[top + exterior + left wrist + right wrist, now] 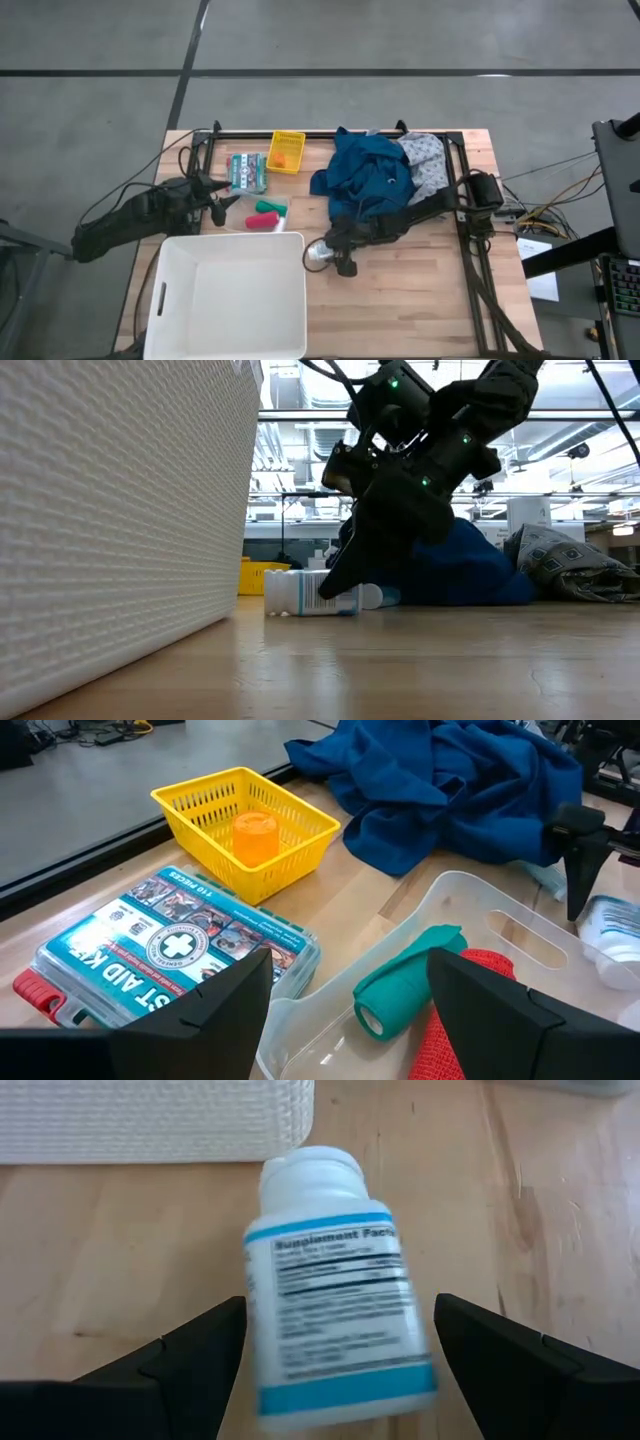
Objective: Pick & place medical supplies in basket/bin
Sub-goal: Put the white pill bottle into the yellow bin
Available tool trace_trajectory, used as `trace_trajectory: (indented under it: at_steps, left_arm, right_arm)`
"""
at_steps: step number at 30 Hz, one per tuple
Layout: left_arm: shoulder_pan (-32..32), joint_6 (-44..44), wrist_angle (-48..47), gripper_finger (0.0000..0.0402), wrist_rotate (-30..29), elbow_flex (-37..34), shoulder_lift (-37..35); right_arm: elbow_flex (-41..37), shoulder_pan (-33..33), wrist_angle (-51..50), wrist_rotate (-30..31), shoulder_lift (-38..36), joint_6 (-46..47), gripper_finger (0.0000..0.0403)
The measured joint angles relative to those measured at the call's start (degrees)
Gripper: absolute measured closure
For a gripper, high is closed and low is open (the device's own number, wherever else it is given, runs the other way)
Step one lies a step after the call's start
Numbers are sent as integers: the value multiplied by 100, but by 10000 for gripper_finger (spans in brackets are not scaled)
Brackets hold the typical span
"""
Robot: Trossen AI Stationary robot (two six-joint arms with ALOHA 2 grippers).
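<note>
A white bottle with a blue-banded label lies on its side on the wooden table, just right of the white bin. My right gripper is open, with one finger on either side of the bottle and a gap to each; in the low view one finger stands in front of the bottle. My left gripper waits open at the table's left, above a clear tray holding a green roll and a red roll. The blue garment and grey speckled cloth lie heaped at the far right.
A yellow basket holding an orange bottle stands at the far edge, with a first-aid kit to its left. The bin's wall rises close beside the bottle. Bare wood lies to the near right.
</note>
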Motion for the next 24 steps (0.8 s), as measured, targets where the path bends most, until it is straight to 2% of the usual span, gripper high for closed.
trace_trajectory:
  at_steps: [13,24]
  left_arm:
    - [1,-2,0,131,0,0,0]
    - [0,-3,0,131,-1,0,0]
  right_arm:
    - [0,2,-1,0,30,-63,105]
    - [0,2,-1,0,21,-79,162]
